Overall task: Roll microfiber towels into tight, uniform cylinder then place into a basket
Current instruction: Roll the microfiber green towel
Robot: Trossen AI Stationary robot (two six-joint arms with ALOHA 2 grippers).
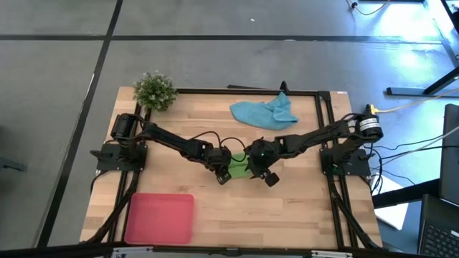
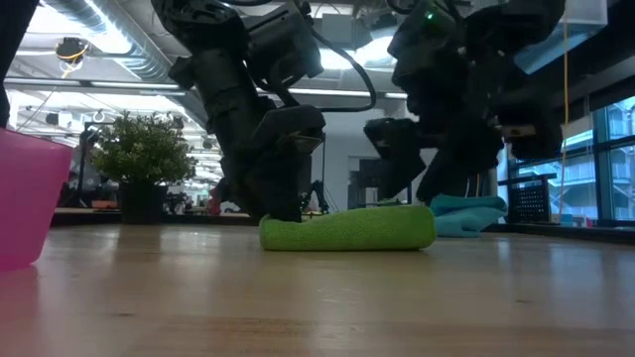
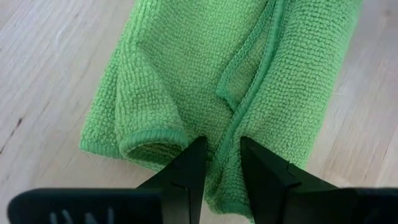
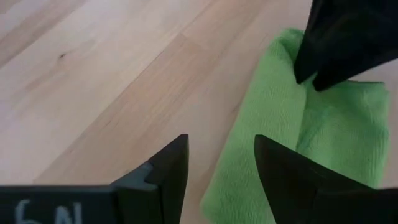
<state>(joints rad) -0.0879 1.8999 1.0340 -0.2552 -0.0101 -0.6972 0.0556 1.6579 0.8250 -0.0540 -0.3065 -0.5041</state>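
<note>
I see one green towel (image 1: 239,168) in the middle of the desk (image 1: 287,215), folded into a low, loose pad. My left tool (image 3: 216,163) sits at one end of the pad, and its two fingers pinch a fold of the green cloth between them. My right tool (image 4: 221,168) is just beside the pad's other side, its fingers apart with nothing between them, only bare wood and the towel's edge under them. In the right wrist view I can see white marks on my tool, but I cannot read them.

One blue towel (image 1: 264,111) lies in a loose crumpled heap near the far edge of the desk, well apart from the green one. One pinkish-red basket (image 1: 159,218) lies flat at the near left corner with nothing in it. One small bushy plant (image 1: 155,90) stands at the far left corner. Both dark arms cross over the green pad, so from above they hide part of it.
</note>
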